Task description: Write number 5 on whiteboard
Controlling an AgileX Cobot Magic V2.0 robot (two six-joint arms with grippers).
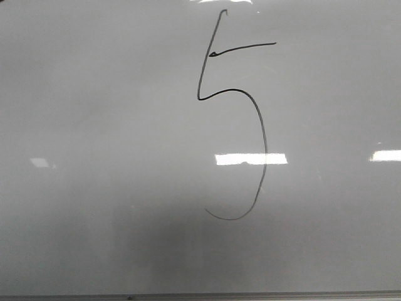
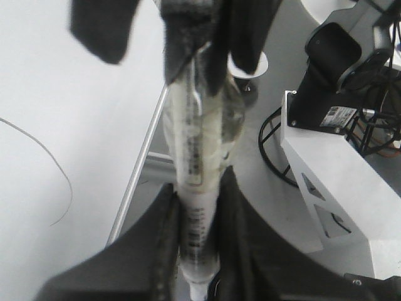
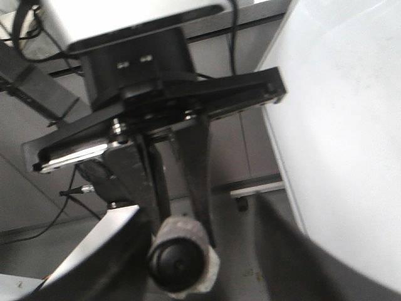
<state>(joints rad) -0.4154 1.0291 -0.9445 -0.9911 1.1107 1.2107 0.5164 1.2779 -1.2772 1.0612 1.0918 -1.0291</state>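
Note:
The number 5 (image 1: 263,135) is drawn in thin black line on the whiteboard (image 1: 94,125), with a slanted stem, a short top bar and a round belly. No gripper shows in the front view. In the left wrist view my left gripper (image 2: 199,182) is shut on a pale marker pen (image 2: 195,213), held off the board's edge. Part of the black line (image 2: 64,182) shows on the whiteboard (image 2: 62,75) there. My right gripper (image 3: 200,210) is open, off the side of the whiteboard (image 3: 344,125). A black-ended cylinder wrapped in pale tape (image 3: 182,263) sits against one finger, apart from the other.
A thin grey edge strip (image 1: 188,296) runs along the board's near side. Bright glare patches (image 1: 250,158) lie on the board. A white box with a black arm base (image 2: 332,157) stands beside the left gripper. The black left gripper and cables are in front of the right gripper.

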